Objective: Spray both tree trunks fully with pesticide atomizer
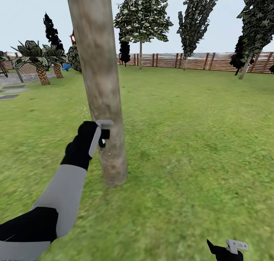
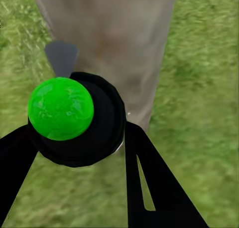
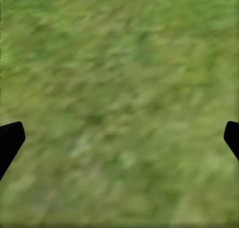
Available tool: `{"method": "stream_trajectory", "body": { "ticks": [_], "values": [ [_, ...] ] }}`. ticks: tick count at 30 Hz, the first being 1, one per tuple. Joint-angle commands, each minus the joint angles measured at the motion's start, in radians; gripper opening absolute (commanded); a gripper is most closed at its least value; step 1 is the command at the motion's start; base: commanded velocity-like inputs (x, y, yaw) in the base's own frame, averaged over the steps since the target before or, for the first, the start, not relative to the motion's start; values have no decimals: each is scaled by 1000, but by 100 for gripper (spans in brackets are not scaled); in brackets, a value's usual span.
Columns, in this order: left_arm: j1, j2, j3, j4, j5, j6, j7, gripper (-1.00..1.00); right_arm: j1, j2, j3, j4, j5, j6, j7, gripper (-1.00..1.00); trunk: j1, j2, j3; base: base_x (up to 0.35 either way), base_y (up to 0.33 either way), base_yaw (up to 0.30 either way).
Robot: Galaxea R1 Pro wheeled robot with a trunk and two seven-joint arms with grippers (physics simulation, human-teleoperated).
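Left gripper (image 1: 103,132) is closed on the small black pesticide atomizer bottle (image 1: 104,135), held right against the lower part of the thick mottled grey-brown tree trunk (image 1: 99,82). In the left wrist view the atomizer (image 2: 82,120) shows a round black body with a bright green dome, clamped between the dark fingers (image 2: 149,183), trunk (image 2: 107,38) directly ahead. Faint whitish pesticide specks (image 1: 84,109) sit beside the trunk, above the gripper. Right gripper (image 1: 228,249) hangs low over the green grass lawn (image 3: 119,88), well apart from the trunk, jaws spread wide, holding nothing.
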Motion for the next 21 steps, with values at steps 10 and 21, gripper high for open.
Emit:
{"method": "stream_trajectory", "body": {
  "ticks": [10,21],
  "values": [
    [-78,-10,28,13,3,1,0,-100,0,0,0,0,0,0,0,100,0,0,0,0,0,0],
    [-134,-12,24,80,37,1,0,-100,0,0,0,0,0,0,0,100,0,0,0,0,0,0]
  ]
}}
